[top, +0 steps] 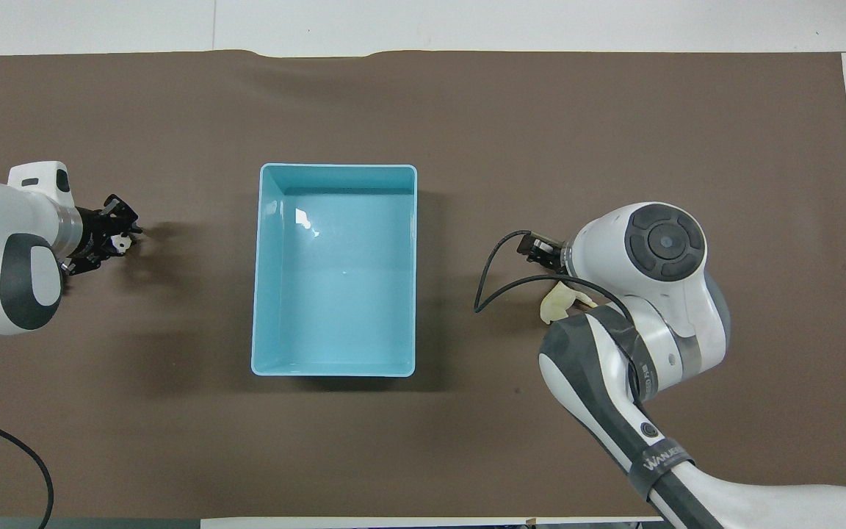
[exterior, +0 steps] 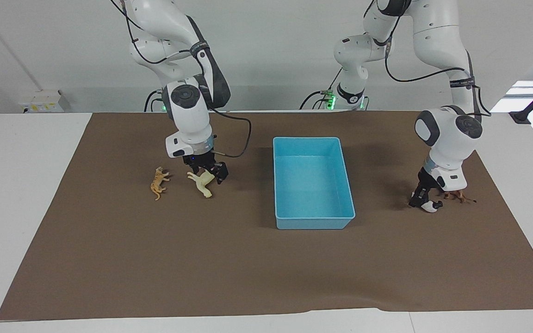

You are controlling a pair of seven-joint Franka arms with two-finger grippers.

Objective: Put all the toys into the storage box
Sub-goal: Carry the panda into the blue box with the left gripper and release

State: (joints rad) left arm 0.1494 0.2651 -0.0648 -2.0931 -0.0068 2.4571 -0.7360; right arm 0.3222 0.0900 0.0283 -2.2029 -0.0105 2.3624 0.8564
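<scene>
White tabletop [exterior: 21, 194] against a white wall, covered by a brown mat [exterior: 248, 273], its edge farthest from the robots rippled; blue box [exterior: 312, 222] at mat centre, empty. Right claw [exterior: 207, 170] low at the right arm's end, open at the cream horse [exterior: 203, 182], the tiger [exterior: 158, 182] lying just beside it. Left claw [exterior: 426, 196] down at the left arm's end, gripping the panda [exterior: 431, 206], the lion [exterior: 457, 196] beside it.

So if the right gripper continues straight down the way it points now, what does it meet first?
Most likely the cream horse. The right gripper points down and sits right at the horse's back, beside the tiger. Whether it already touches is hard to judge; under the horse is only the brown mat.
</scene>
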